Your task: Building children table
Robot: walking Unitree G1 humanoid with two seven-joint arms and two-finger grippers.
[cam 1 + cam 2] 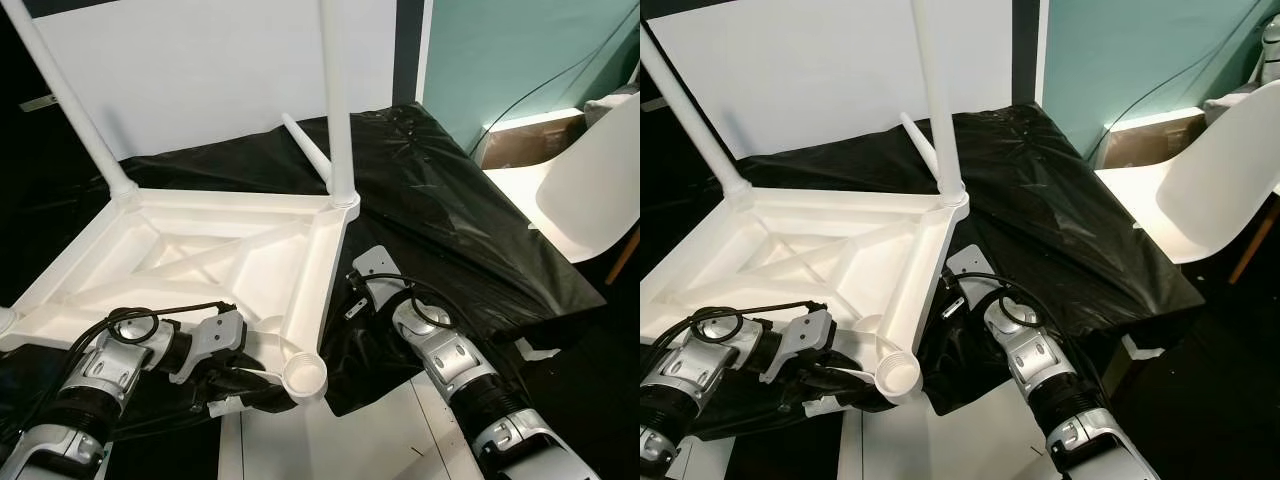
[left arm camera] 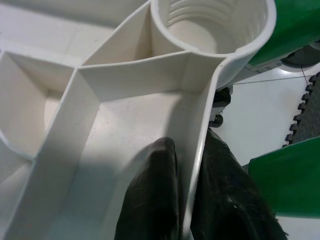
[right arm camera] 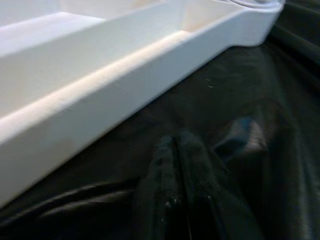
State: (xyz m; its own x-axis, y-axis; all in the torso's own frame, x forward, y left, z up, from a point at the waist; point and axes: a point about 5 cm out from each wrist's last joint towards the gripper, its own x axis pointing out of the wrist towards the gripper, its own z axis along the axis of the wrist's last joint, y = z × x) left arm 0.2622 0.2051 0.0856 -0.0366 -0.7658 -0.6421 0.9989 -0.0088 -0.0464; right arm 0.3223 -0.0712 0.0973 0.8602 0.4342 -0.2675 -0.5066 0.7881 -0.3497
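Black sheet (image 1: 450, 220); left gripper (image 2: 187, 200) pinches tabletop (image 1: 200, 250) edge.

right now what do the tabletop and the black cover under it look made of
Tabletop: looks like moulded white plastic, matte, with ribs and a threaded leg socket. Black cover: probably thin plastic sheeting, glossy and creased.

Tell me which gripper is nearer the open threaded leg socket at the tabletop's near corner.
Left. The left gripper pinches the tabletop's rim wall just beside the socket. The right gripper, jaws shut, rests on black plastic sheet farther along the side.
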